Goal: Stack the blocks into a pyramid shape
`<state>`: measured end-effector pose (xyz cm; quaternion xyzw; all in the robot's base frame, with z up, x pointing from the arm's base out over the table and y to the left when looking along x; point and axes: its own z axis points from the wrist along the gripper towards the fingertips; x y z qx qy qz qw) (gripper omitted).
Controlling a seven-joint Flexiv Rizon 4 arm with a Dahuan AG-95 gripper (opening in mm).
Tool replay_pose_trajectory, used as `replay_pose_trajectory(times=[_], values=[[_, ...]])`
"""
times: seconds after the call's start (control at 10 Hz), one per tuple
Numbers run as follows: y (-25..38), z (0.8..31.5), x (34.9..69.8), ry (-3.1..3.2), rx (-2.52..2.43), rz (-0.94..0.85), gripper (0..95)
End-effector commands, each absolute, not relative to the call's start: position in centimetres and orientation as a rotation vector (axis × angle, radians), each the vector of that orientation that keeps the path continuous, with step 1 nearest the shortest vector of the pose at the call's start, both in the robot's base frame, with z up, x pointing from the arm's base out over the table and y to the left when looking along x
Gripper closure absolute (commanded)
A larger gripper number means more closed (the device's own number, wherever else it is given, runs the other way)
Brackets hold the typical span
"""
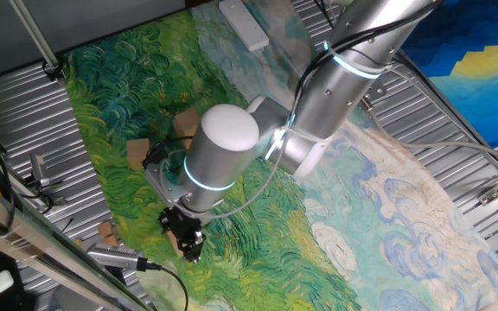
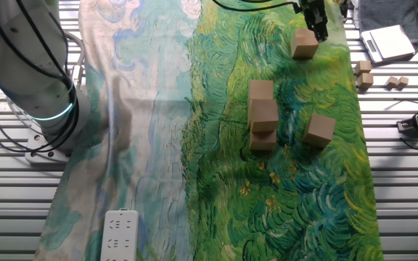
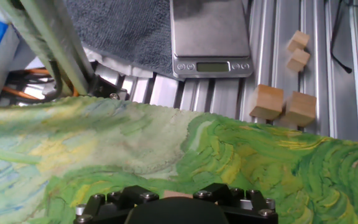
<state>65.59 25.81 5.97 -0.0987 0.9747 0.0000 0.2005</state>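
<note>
One fixed view: the gripper (image 1: 188, 238) hangs low over the painted cloth (image 1: 258, 250) near its edge. A tan block (image 1: 176, 242) sits at the fingertips; whether the jaws clamp it cannot be told. Risk: a loose or off-centre hold lets the block slip or twist on lifting.

The other fixed view: the gripper (image 2: 315, 20) stands just above a single block (image 2: 304, 43). A cluster of blocks (image 2: 263, 114) is piled mid-cloth, with another block (image 2: 318, 130) beside it. Risk: a careless approach topples the pile.

Hand view: the fingers are at the bottom of the frame. A digital scale (image 3: 211, 37) and small wood cubes (image 3: 283, 104) rest on the ribbed metal table (image 3: 347, 81).
</note>
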Motion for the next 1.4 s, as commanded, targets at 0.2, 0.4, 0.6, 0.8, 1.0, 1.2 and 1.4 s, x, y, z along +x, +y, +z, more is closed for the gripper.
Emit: replay_pose_trajectory(times=[0.2, 0.4, 0.6, 0.8, 1.0, 1.2, 1.4], values=[[25.81, 6.0, 65.59, 2.731, -0.217, 0.015, 19.0], [25.81, 6.0, 65.59, 2.767, -0.246, 0.019, 19.0], [25.81, 6.0, 65.59, 2.802, -0.291, 0.007, 19.0], [25.81, 6.0, 65.59, 2.811, -0.324, -0.018, 19.0], [25.81, 6.0, 65.59, 2.812, -0.338, -0.02, 19.0], [25.81, 6.0, 65.59, 2.811, -0.345, -0.019, 19.0], [25.81, 6.0, 65.59, 2.809, -0.338, -0.023, 19.0]])
